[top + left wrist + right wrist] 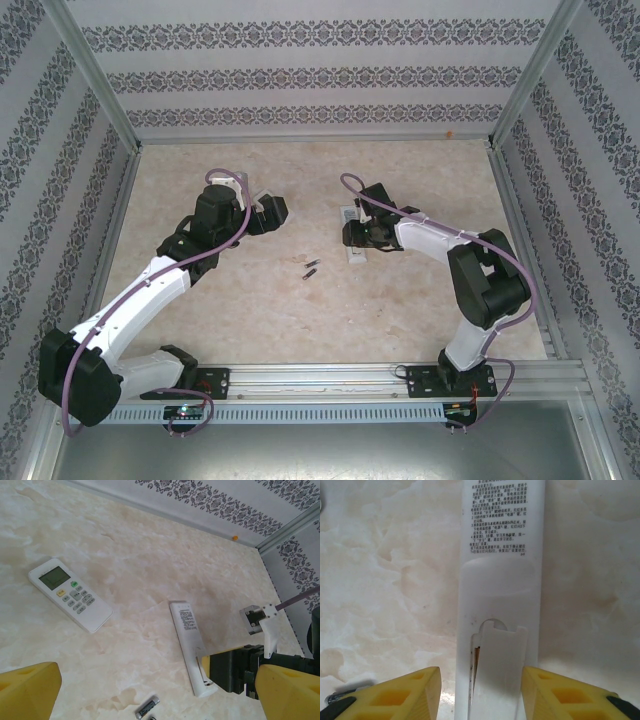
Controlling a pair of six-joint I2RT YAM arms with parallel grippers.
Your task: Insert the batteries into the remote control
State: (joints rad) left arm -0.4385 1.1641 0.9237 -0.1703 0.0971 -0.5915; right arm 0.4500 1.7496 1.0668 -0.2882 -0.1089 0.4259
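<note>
Two fingers of the right gripper (480,680) stand partly apart, holding nothing, astride the face-down remote control (500,555), whose battery cover (502,670) looks partly loosened and should come fully off before the batteries (310,268), loose on the table (250,310) nearby, are fetched.

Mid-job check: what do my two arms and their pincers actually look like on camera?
The left arm and right arm have white links with black joint housings, and a purple cable loops along each. Their black bases are bolted to a silver rail. The left pincer and right pincer have blocky yellow fingers with recessed pockets.
</note>
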